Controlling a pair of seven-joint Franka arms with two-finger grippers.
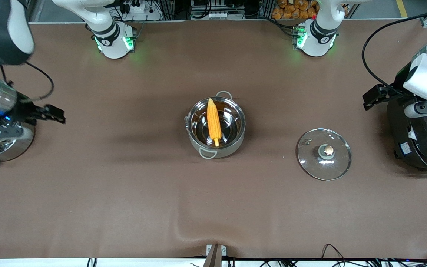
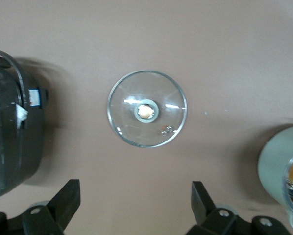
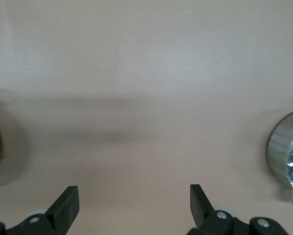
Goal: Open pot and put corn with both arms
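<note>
The shiny steel pot [image 1: 215,127] stands open in the middle of the table. The yellow corn cob [image 1: 213,122] lies inside it, its pale stub toward the front camera. The glass lid [image 1: 324,154] with its copper knob lies flat on the table toward the left arm's end; it also shows in the left wrist view [image 2: 147,108]. My left gripper [image 1: 369,100] is open and empty, up by the black rice cooker; it shows wide apart in its wrist view [image 2: 135,200]. My right gripper [image 1: 58,115] is open and empty beside the steamer pot, also wide apart in its wrist view [image 3: 134,203].
A large black rice cooker [image 1: 417,137] stands at the left arm's end of the table, seen also in the left wrist view [image 2: 9,132]. A steel steamer pot [image 1: 2,142] stands at the right arm's end under the right arm. The brown table cloth [image 1: 124,193] has a fold near the front edge.
</note>
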